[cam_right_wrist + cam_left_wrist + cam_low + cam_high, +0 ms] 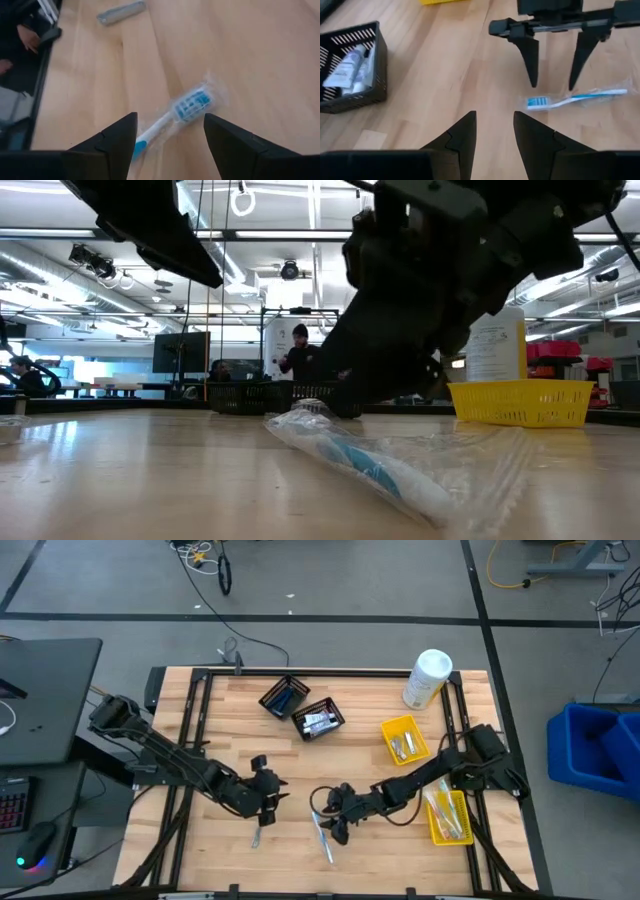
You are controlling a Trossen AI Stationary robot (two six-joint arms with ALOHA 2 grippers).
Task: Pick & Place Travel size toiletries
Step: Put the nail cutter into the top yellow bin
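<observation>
High view: two yellow bins (385, 730), two black mesh baskets (329, 707) and one white canister (427, 679) are seen; no writing can be read. The wrapped toothbrush (324, 838) lies just below the right gripper (337, 827).

Low view: one toothbrush is shown.

Left wrist view: the left gripper (494, 131) is held open, empty.

Right wrist view: open jaws are poised over the toothbrush; a silver piece (121, 12) lies apart.

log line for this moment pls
right gripper open above wrapped toothbrush | toothbrush flat on table | left gripper open, empty, nearby
</observation>
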